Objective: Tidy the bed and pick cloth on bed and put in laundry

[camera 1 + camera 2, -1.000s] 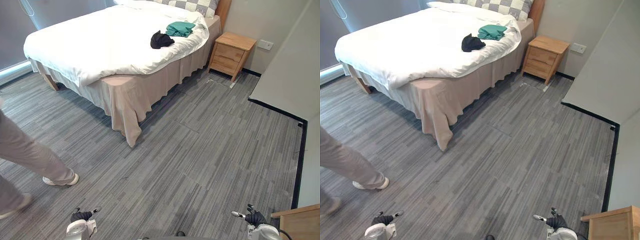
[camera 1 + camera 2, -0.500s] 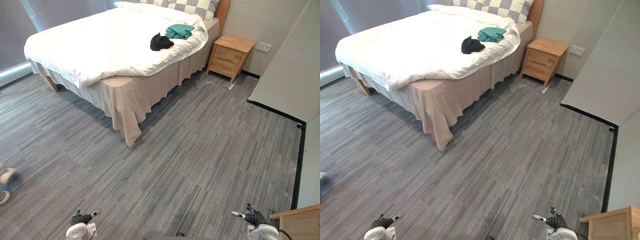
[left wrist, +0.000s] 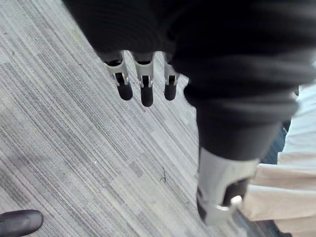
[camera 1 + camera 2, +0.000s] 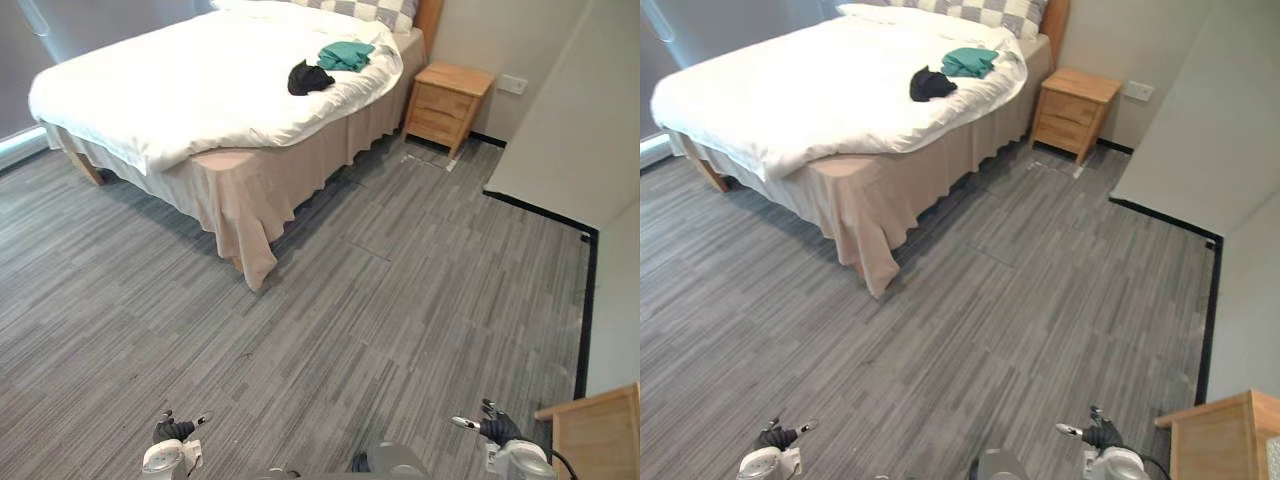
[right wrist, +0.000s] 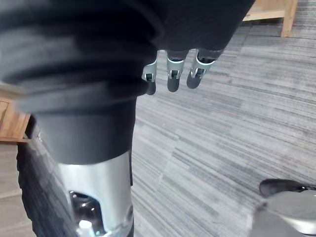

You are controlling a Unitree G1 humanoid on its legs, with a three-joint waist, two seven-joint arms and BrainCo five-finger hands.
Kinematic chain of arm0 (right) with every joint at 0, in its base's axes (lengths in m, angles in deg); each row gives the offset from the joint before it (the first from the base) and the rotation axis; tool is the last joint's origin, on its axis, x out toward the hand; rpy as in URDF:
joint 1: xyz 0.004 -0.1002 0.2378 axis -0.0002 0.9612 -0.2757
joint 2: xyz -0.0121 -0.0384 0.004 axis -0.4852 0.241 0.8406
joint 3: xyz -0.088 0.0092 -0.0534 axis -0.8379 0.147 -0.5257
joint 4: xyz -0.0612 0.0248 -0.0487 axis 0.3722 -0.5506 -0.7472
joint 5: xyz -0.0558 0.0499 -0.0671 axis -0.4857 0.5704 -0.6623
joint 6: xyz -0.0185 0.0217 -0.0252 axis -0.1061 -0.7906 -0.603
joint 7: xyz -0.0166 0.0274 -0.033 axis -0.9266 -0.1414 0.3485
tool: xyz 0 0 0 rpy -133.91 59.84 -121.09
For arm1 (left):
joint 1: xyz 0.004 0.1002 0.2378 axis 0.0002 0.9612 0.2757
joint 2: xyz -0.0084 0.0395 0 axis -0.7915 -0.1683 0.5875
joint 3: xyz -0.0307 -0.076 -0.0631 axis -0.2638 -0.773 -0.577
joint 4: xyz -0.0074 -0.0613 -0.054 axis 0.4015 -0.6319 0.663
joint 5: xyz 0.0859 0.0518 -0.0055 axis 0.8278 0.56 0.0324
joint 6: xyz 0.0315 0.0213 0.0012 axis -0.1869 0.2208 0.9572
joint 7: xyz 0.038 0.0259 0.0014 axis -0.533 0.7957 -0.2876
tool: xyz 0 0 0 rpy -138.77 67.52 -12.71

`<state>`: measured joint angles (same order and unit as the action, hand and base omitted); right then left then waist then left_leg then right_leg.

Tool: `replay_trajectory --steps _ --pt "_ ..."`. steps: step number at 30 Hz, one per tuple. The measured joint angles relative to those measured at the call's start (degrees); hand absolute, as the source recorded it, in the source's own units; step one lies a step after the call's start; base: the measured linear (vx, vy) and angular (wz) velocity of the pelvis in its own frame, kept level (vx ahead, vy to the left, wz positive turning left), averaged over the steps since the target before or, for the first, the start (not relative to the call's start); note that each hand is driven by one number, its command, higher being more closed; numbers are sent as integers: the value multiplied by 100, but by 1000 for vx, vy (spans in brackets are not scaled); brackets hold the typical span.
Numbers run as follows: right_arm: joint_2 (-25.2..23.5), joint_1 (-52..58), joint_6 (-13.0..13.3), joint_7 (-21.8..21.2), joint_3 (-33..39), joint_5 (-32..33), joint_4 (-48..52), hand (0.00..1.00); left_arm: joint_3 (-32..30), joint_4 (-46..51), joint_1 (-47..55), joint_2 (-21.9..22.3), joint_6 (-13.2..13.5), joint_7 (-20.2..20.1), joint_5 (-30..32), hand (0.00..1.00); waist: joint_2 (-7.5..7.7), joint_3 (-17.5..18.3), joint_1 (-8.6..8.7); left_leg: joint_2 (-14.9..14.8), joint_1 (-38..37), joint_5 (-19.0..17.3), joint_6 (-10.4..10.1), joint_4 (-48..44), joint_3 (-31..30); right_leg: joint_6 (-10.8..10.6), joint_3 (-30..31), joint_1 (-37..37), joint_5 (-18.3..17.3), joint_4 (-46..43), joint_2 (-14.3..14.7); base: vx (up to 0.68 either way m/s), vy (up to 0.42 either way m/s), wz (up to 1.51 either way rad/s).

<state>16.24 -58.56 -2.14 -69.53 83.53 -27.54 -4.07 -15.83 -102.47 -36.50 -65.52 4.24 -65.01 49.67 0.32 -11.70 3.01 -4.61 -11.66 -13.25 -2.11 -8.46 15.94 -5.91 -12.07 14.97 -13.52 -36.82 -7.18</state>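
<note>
Across the grey floor (image 4: 400, 290), the bed (image 4: 200, 90) sat a little higher and further left in the head views than a second before. That was the camera's shift alone. The person's legs that had shown at the left edge were gone. The black cloth (image 4: 307, 77) and the green cloth (image 4: 346, 54) lay unmoved, just beside each other near the bed's head end. The left hand (image 4: 172, 431) and right hand (image 4: 497, 428) hung low, well apart from the bed, with fingers (image 3: 146, 91) relaxed and holding nothing.
</note>
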Motion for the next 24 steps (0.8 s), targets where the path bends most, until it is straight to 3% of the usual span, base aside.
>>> replay_trajectory --steps 2,3,6,7,8,9,11,12,13,14,15,16,17,19,22,23,24 --pt "-12 14 -12 -11 6 60 7 0 -16 4 -101 -55 12 -143 17 0 20 -83 44 -267 -40 -112 -186 4 -98 16 -37 -27 729 1860 193 311 -210 20" --pt "-58 51 -17 -6 7 171 78 0 -24 15 -157 -91 24 -206 26 0 156 -121 51 -289 -51 -174 -289 21 -159 -147 20 55 1259 2940 113 272 -205 17" --pt "-222 169 -43 15 33 220 213 0 -262 7 -88 -104 26 -236 63 0 484 -306 40 -326 -469 -545 -714 -13 -226 -223 160 252 1519 3152 -295 424 -397 13" --pt "-193 170 -65 13 170 213 222 0 -376 1 -71 23 20 -247 76 0 194 -314 45 -696 -700 -807 -561 -22 -236 -107 1 395 1854 2431 -45 395 -342 16" --pt "-193 210 -65 12 239 211 242 0 -376 3 -64 47 20 -278 75 0 31 -239 75 -862 -726 -889 -379 2 -235 -73 -89 511 1780 2124 54 555 -393 15" --pt "-163 303 -66 -2 264 190 321 0 -428 17 -4 63 79 -301 67 0 -214 -64 45 -1047 -735 -697 101 -102 -359 300 -257 733 1560 1647 253 462 -315 3" --pt "-190 153 -59 -24 372 21 373 0 -512 5 -21 108 129 -292 57 0 -285 -85 9 -1243 -326 -56 -290 -997 -385 639 -284 697 1382 1547 368 583 -428 -23" --pt "-179 109 -44 -65 388 -35 404 0 -514 5 -10 159 143 -295 38 0 -307 -83 -6 -1343 30 403 -281 -1795 -394 754 -282 558 1262 1619 440 591 -396 -8" --pt "-122 102 10 -99 380 -209 407 0 -513 3 3 293 189 -297 -14 0 -391 -134 -3 -1577 712 883 -302 -3222 -625 880 -306 127 1124 1939 622 706 -330 5" --pt "-72 106 22 -101 290 -294 397 0 -512 17 45 419 283 -308 -38 0 -480 -165 -36 -1570 1356 595 -436 -4508 -898 988 -292 -416 1047 2298 805 779 -318 12" --pt "-59 96 65 -112 125 -466 397 0 -495 41 141 497 375 -363 -33 0 -400 -242 -104 -1348 1876 296 -497 -5086 -919 1137 -289 -993 937 2584 881 634 -225 5" --pt "-50 94 96 -123 80 -469 397 0 -493 83 200 537 401 -403 -33 0 -371 -256 -150 -1227 2048 209 -429 -5046 -852 1125 -287 -1204 875 2679 901 485 -170 -14" --pt "24 86 172 -145 -7 -468 398 0 -482 196 336 666 473 -433 -36 0 -314 -291 -316 -952 2399 115 -305 -4522 -538 1082 -268 -1568 778 2874 937 459 -162 -29" --pt "92 -59 220 -207 -27 -467 445 0 -479 288 538 792 533 -435 -59 0 -315 -295 -474 -761 2868 167 -210 -3288 147 1075 -175 -1989 656 3163 1035 560 -145 -38" --pt "132 -60 221 -257 -62 -465 691 0 -472 290 717 893 520 -406 -190 0 -315 -283 -549 -529 2901 712 -9 -1365 1550 1083 -258 -2521 522 3489 1099 500 -39 -1" --pt "156 -9 209 -274 -94 -461 832 0 -464 287 758 905 503 -402 -205 0 -321 -281 -545 -439 2809 890 316 -839 2365 1018 -362 -2864 376 3635 1152 619 5 29" --pt "172 -3 209 -274 -122 -461 864 0 -471 289 759 908 494 -395 -204 0 -322 -281 -543 -360 2772 933 417 -644 2608 943 -438 -2985 298 3652 1172 769 22 46"
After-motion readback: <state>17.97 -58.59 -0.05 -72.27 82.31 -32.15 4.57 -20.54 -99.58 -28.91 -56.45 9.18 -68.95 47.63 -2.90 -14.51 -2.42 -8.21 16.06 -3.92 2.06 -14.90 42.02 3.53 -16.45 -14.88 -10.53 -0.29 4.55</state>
